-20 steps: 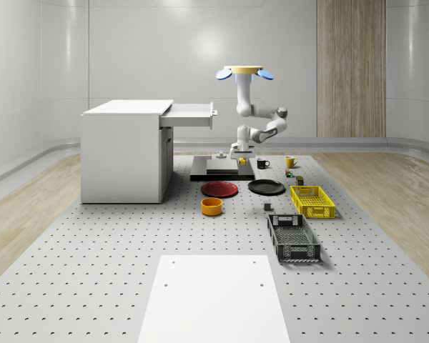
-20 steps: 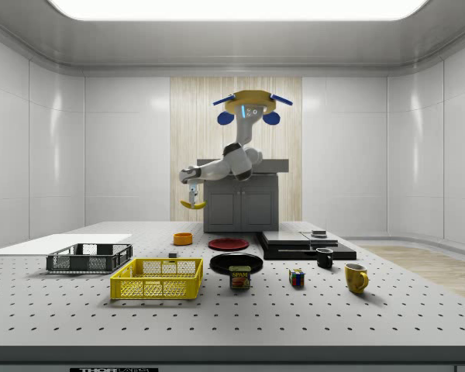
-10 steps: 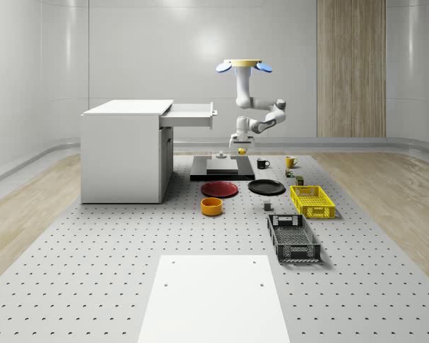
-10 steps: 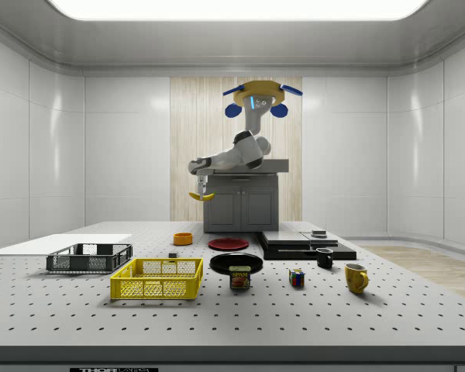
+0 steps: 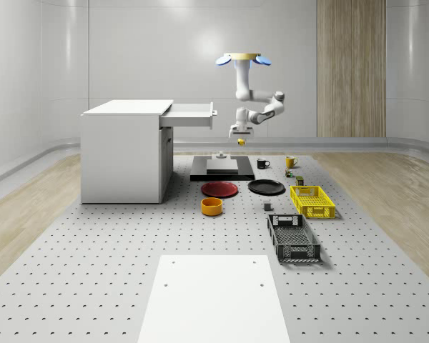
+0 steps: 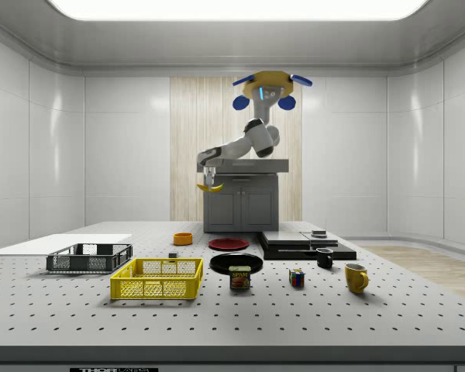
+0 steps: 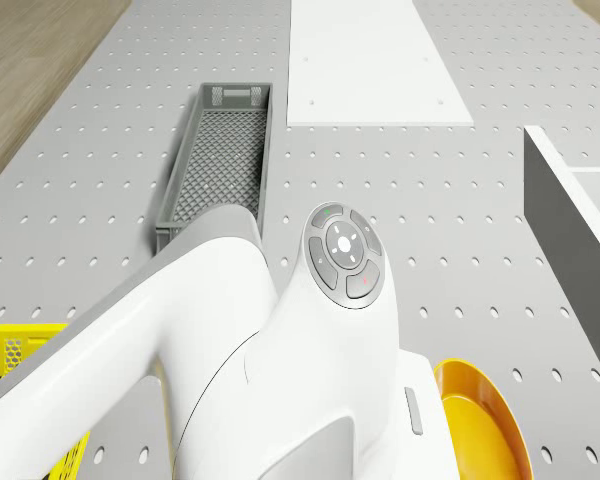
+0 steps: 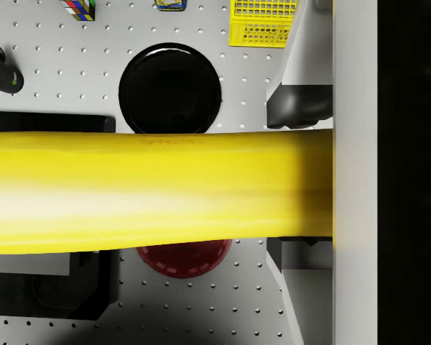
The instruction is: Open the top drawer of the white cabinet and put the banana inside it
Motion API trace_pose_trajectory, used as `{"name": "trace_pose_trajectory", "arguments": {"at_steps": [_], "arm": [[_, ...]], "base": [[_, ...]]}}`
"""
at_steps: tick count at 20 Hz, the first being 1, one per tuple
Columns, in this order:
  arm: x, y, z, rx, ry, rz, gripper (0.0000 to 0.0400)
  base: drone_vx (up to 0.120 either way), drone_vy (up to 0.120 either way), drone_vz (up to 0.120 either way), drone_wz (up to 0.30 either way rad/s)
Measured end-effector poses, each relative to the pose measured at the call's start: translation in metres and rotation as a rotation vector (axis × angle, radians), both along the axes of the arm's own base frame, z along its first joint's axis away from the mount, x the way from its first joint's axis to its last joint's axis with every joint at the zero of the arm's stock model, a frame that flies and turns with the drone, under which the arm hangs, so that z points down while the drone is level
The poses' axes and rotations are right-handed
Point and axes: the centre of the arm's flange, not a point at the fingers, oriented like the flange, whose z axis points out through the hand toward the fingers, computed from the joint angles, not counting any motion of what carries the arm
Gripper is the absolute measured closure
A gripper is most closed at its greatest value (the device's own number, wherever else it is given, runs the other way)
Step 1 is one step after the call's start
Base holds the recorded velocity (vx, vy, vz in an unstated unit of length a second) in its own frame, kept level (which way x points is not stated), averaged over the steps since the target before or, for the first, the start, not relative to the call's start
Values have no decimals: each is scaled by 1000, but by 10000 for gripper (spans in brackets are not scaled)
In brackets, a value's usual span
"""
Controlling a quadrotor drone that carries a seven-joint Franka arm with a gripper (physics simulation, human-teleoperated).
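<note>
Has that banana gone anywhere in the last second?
Yes. Held in the gripper, the banana has risen: in the whole-scene view it was low, just above the black platform, and now hangs near the height of the open top drawer.

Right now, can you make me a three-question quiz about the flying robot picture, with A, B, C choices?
1. Where is the banana?
A. In the yellow basket
B. Held in the gripper, up in the air
C. On the red plate

2. What colour is the bowl near the cabinet?
A. Orange
B. Green
C. Purple

3. How is the top drawer?
A. Shut
B. Missing
C. Pulled open

Answers: 1 B, the side view shows the banana hanging from the gripper, high above the table. 2 A, it shows orange beside the red plate. 3 C, it sticks out from the cabinet toward the hovering drone.
</note>
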Motion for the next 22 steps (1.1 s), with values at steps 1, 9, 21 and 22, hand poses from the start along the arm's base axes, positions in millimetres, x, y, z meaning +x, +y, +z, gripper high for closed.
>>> {"name": "trace_pose_trajectory", "arguments": {"at_steps": [1,9,21,22], "arm": [[0,0,0,0,0,0,207],[0,0,0,0,0,0,207],[0,0,0,0,0,0,207],[0,0,0,0,0,0,207]], "base": [[-120,0,120,0],[-120,0,120,0],[-120,0,120,0],[-120,0,120,0]]}}
